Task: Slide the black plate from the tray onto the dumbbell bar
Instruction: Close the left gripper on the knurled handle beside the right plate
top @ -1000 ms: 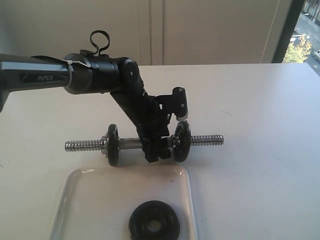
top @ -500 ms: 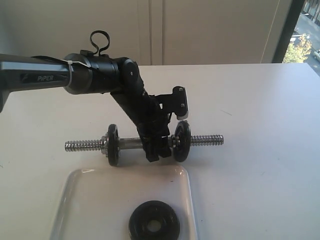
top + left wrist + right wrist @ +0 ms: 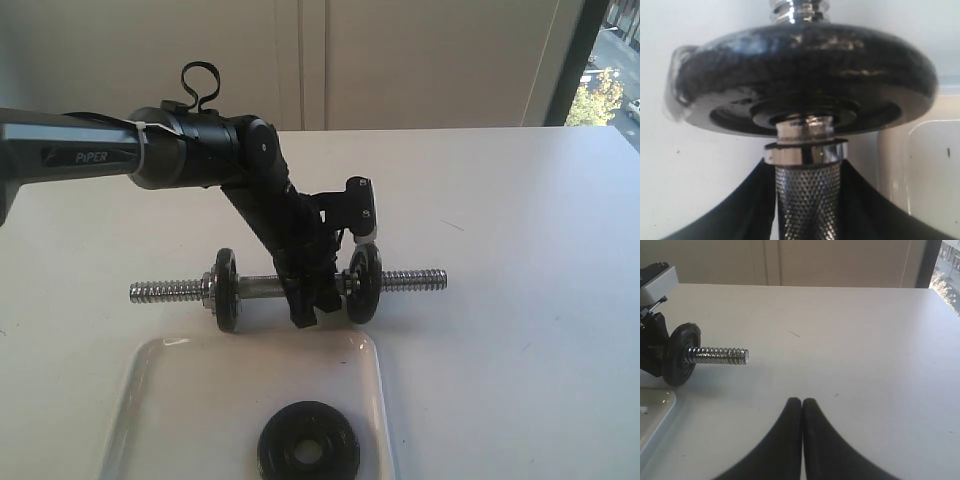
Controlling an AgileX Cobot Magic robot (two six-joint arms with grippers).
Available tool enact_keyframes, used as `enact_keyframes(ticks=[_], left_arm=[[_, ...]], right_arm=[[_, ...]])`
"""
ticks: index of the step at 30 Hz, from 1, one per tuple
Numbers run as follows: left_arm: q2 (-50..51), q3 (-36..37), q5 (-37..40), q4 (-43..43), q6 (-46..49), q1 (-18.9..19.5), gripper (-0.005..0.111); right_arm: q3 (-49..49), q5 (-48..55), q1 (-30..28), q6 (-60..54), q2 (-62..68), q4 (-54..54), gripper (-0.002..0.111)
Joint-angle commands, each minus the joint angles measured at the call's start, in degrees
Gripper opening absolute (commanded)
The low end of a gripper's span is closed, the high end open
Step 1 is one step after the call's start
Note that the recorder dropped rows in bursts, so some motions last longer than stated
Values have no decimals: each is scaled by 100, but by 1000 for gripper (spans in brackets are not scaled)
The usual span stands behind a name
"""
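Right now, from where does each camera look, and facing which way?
Exterior: off the arms, looks over the tray at the dumbbell bar; left arm shows.
Left wrist: looks along the bar at a mounted disc; jaws closing around the bar show.
Right wrist: looks across the table; shut jaws show.
Exterior and right wrist share the bar's threaded end.

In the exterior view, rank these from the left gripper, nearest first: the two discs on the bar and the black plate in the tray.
1. The right-hand disc, close beside the left gripper on the bar.
2. The left-hand disc, across a bare stretch of bar.
3. The black plate, down in the tray.
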Motion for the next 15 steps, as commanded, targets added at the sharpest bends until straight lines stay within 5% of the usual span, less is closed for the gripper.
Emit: enact_keyframes(ticks=[1,11,15], left_arm=[[-26,-30,113,-73,-31,-10,36],[-26,-30,113,-58,-31,-10,0],[-26,-30,113,-58,-273,3,0]], right_arm=[[13,-50,26,37,-30,-29,0],[13,-50,26,37,-30,-29,0],[13,-50,26,37,-30,-29,0]])
